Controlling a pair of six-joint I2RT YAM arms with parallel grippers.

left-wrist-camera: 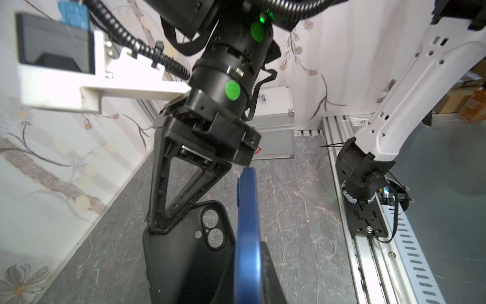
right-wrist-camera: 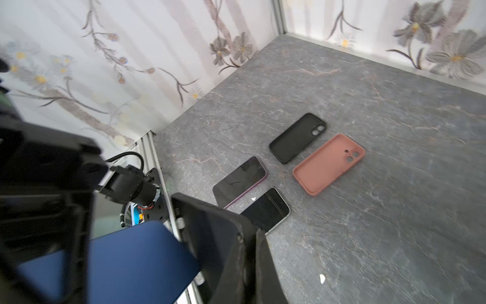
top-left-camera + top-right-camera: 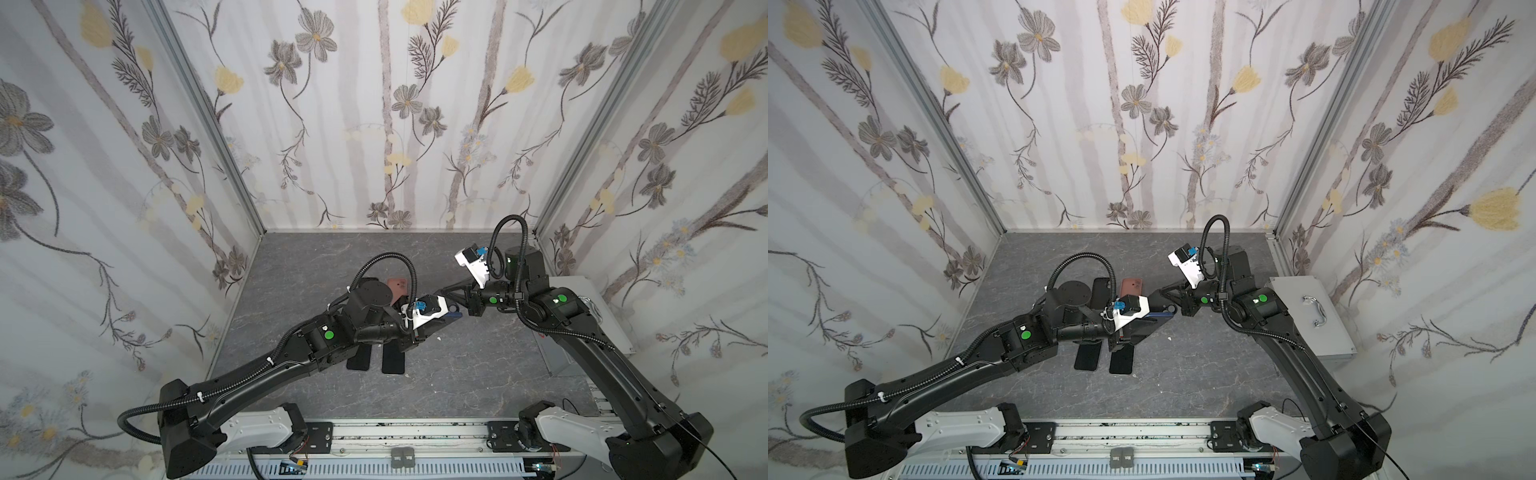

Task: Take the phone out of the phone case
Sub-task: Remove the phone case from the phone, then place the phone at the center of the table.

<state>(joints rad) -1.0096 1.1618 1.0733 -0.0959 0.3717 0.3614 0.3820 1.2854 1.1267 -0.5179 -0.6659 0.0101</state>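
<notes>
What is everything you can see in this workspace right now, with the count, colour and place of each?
blue phone: one, blue, raised between both hands.
held case: one, black, against that phone.
loose cases: two, black and pink, side by side on the table.
loose phones: two, dark screens up, purple-edged and pale-edged, side by side.
metal box: one, silver, by the table's right edge.
white scrap: one, on the table.
table: one, grey marbled.
left hand: shut on the blue phone.
right hand: shut on the held case's corner.
</notes>
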